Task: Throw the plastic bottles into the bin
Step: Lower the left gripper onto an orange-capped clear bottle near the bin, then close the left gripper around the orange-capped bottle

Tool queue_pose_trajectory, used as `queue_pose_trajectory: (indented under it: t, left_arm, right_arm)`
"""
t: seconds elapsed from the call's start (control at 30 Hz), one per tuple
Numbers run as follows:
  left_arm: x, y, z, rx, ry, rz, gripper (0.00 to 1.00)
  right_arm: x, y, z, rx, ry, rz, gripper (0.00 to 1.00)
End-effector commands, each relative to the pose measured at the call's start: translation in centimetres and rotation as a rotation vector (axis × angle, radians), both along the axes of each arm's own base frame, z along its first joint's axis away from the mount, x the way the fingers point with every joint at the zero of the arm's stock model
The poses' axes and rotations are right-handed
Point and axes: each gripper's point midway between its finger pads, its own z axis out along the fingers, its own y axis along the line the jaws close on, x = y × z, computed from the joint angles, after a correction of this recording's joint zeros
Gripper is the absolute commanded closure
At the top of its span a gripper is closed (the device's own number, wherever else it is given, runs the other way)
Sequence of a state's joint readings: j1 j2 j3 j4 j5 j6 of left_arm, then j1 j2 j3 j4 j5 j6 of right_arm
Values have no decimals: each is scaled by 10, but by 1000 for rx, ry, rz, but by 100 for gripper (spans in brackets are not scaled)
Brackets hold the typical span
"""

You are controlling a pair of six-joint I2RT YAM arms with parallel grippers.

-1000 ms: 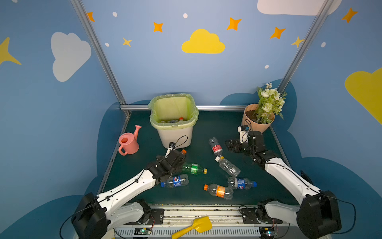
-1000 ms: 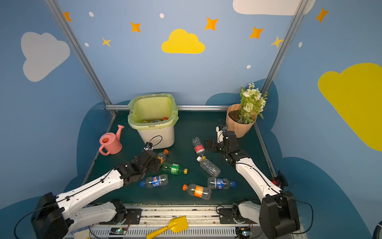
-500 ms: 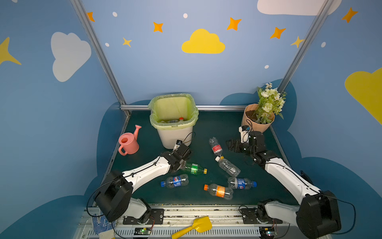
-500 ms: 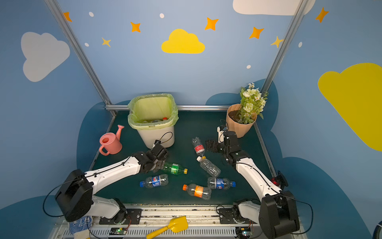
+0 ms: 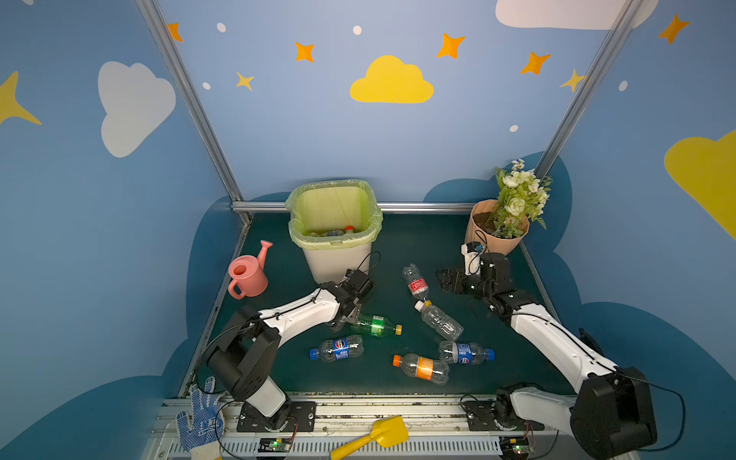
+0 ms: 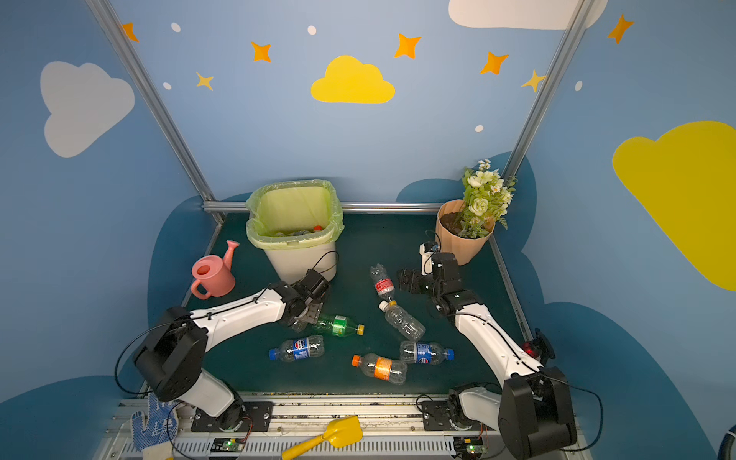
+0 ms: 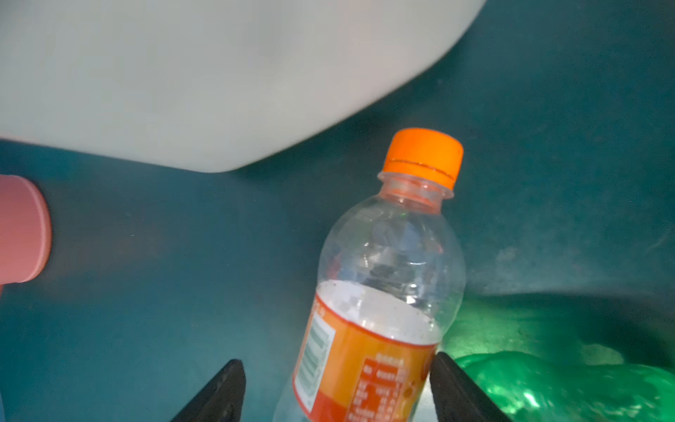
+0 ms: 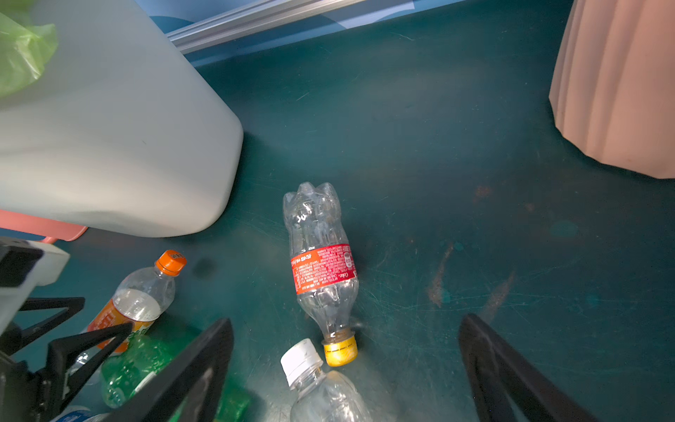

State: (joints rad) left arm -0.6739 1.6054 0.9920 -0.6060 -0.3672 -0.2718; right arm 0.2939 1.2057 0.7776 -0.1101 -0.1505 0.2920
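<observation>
Loosely, left end effector [image 7: 335, 360] straddles orange-capped bottle [image 7: 391, 263] beside bin [image 7: 182, 73].

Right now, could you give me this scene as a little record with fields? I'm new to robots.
bin: white, green liner
binned bottles: several, count unclear
loose bottles: seven on the table
left gripper: around the orange-capped bottle, gap at one finger
right gripper: open, empty, near the red-labelled bottle
other items: pink watering can, flowerpot

Blue walls [image 5: 358, 151] with clouds [image 5: 391, 81], dark green floor [image 5: 418, 239].
</observation>
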Motion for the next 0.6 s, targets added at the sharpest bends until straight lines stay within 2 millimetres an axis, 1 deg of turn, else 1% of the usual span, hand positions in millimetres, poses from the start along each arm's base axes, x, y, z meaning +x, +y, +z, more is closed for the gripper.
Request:
queue_pose_trajectory:
  t: [0.0, 0.3, 0.33, 0.47, 0.57]
  left_arm:
    - [-4, -2, -7, 10, 65, -21, 21]
    - [-3, -5, -19, -7, 126, -24, 23]
    - [-2, -5, -21, -9, 133, -23, 24]
    - [-1, -6, -27, -8, 163, -26, 33]
    - [-1, -7, -30, -2, 175, -32, 33]
  right_arm:
    - [-2, -3, -1, 8, 3, -6, 4]
    - [-1, -6, -3, 8, 7, -13, 4]
    - [-1, -6, -3, 6, 7, -12, 4]
    - [-1, -7, -3, 7, 7, -13, 4]
    - [-1, -7, -4, 7, 9, -14, 4]
